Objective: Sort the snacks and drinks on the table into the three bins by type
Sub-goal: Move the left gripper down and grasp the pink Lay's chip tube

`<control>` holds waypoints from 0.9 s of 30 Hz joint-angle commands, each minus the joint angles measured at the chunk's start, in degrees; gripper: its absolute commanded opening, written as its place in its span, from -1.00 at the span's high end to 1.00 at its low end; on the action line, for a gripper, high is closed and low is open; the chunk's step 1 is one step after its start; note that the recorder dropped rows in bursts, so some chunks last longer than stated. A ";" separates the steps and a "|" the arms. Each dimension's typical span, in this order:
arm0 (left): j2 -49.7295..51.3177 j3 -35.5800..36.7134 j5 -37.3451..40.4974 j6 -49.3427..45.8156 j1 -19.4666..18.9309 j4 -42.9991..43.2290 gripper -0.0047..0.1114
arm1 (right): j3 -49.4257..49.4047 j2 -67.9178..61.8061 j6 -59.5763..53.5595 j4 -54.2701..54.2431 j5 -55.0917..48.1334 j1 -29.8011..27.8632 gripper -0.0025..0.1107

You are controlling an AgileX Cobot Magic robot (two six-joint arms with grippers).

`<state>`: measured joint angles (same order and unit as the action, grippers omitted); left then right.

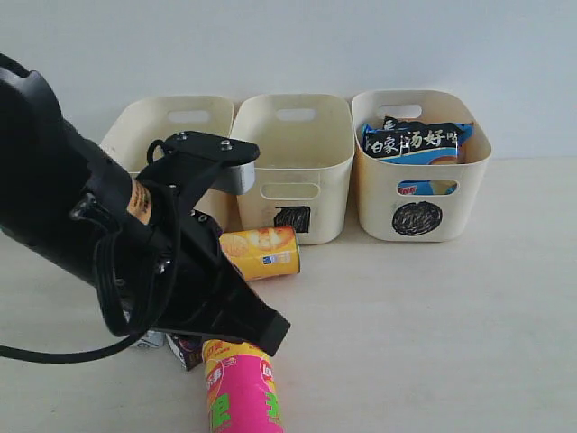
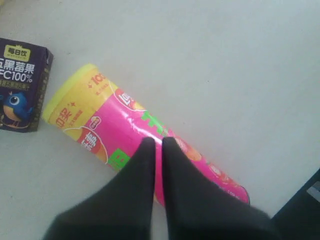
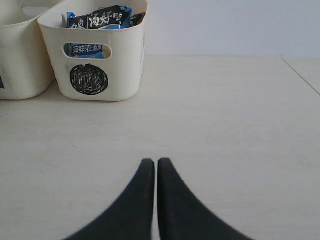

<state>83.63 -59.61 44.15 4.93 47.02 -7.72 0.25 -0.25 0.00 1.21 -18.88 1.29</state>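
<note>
My left arm pitches steeply down. The left tool (image 2: 155, 142) is closed and empty, with its tips over the pink tube (image 2: 125, 135) lying on the worktop (image 2: 225, 60); I can't tell if they touch. The purple carton (image 2: 22, 85) sits beside the tube's yellow end, and the yellow-orange tube (image 1: 261, 253) is at its 12 o'clock. My right tool (image 3: 152, 162) is closed, well above the worktop.

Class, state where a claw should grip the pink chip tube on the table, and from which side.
Mid-body, from above. The pink tube lies on its side on the table, so the left claw across its width meets both curved sides; gripped midway it should lift level.
</note>
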 commanded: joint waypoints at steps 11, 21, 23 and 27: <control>5.81 -0.43 2.34 6.61 0.24 -8.54 -0.85 | -0.25 0.25 0.00 0.56 0.38 -0.15 0.96; 10.23 -0.43 2.07 17.67 0.24 1.02 -0.97 | -0.25 0.25 0.00 0.56 0.38 -0.15 0.96; 10.76 -0.43 -0.25 19.93 0.24 1.79 -0.97 | -0.25 0.25 0.00 0.56 0.38 -0.15 0.96; 12.48 -0.43 -2.82 21.23 0.24 -0.33 -0.97 | -0.25 0.25 0.00 0.56 0.38 -0.15 0.96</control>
<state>94.94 -59.84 43.12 24.28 47.11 -7.08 0.25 -0.25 0.00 1.21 -18.88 1.29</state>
